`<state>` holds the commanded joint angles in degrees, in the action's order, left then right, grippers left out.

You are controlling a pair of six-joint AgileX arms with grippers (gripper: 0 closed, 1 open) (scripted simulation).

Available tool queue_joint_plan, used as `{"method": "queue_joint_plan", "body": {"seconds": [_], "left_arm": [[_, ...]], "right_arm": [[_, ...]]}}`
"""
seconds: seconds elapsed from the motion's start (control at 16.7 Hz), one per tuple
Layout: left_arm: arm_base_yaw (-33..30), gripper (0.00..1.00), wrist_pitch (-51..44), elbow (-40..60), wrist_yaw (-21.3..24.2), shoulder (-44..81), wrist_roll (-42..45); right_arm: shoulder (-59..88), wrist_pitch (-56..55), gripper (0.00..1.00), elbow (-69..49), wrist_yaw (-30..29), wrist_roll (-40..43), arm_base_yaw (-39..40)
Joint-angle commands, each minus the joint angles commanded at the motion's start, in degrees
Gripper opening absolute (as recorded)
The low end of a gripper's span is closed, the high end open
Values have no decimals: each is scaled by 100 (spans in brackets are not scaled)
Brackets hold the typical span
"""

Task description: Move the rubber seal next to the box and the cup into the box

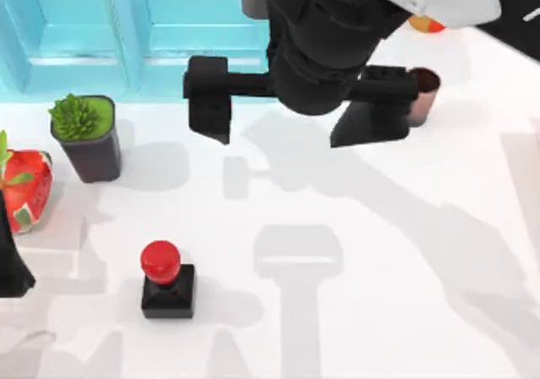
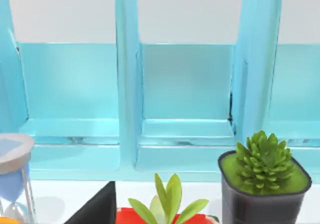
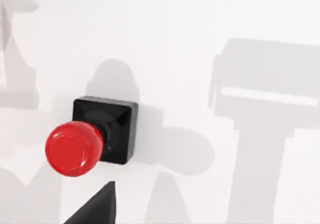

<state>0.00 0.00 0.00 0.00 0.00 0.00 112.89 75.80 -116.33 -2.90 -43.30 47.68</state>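
The right end effector [image 1: 291, 113] hangs high over the far middle of the table [image 1: 405, 252], its two black fingers [image 1: 208, 100] spread wide apart and grasping nothing. Just beside its right-hand finger, the cup [image 1: 424, 92] stands upright on the table, partly hidden behind that finger. Behind the end effector runs the turquoise box [image 1: 101, 33], split by upright dividers into open compartments.

Farther out, toward the near left, the rubber seal [image 1: 167, 279] stands alone on the white table, well apart from the box and from the cup, its red knob over its black square base. Left of the end effector a black pot with a green plant [image 1: 87, 137] sits near the box front, and a red strawberry-printed carton [image 1: 25, 189] lies at the left edge. The left arm [image 1: 10, 261] sits at the left edge; whether its end effector is released or clenched cannot be told.

The table is plain glossy white, crossed by soft grey shadows of the arms.

The right wrist view looks down on the rubber seal [image 3: 90, 139] with bare table around it. The left wrist view faces the box's compartments [image 2: 185, 84] and shows an hourglass [image 2: 12, 179] beside the carton's leafy top [image 2: 167, 201] and the potted plant [image 2: 264, 181].
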Motion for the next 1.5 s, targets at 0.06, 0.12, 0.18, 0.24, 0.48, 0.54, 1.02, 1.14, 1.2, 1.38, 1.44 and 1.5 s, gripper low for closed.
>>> {"method": "queue_joint_plan", "body": {"seconds": [0.06, 0.12, 0.18, 0.24, 0.48, 0.54, 1.02, 1.14, 1.2, 1.38, 1.44, 1.5], "left_arm": [[0, 100, 0, 0, 0, 0, 0], [0, 100, 0, 0, 0, 0, 0], [0, 100, 0, 0, 0, 0, 0], [0, 100, 0, 0, 0, 0, 0], [0, 100, 0, 0, 0, 0, 0], [0, 100, 0, 0, 0, 0, 0], [0, 100, 0, 0, 0, 0, 0], [0, 100, 0, 0, 0, 0, 0], [0, 100, 0, 0, 0, 0, 0], [0, 100, 0, 0, 0, 0, 0], [0, 100, 0, 0, 0, 0, 0], [0, 100, 0, 0, 0, 0, 0]], "right_arm": [[554, 346, 100, -621, -68, -216, 189], [1085, 674, 100, -1234, -139, -426, 367], [1577, 972, 100, -1829, -210, -628, 530], [2043, 1249, 100, -2407, -282, -823, 683], [3550, 2108, 100, -4435, -552, -1497, 1171], [3834, 2260, 100, -4848, -611, -1634, 1261], [4659, 2666, 100, -6069, -802, -2057, 1519], [4659, 2666, 100, -6069, -802, -2057, 1519], [4657, 2655, 100, -6058, -794, -2051, 1489], [4874, 2701, 100, -6289, -803, -2031, 1490], [5056, 2737, 100, -6485, -806, -2023, 1485], [5273, 2781, 100, -6743, -808, -2014, 1476]]}}
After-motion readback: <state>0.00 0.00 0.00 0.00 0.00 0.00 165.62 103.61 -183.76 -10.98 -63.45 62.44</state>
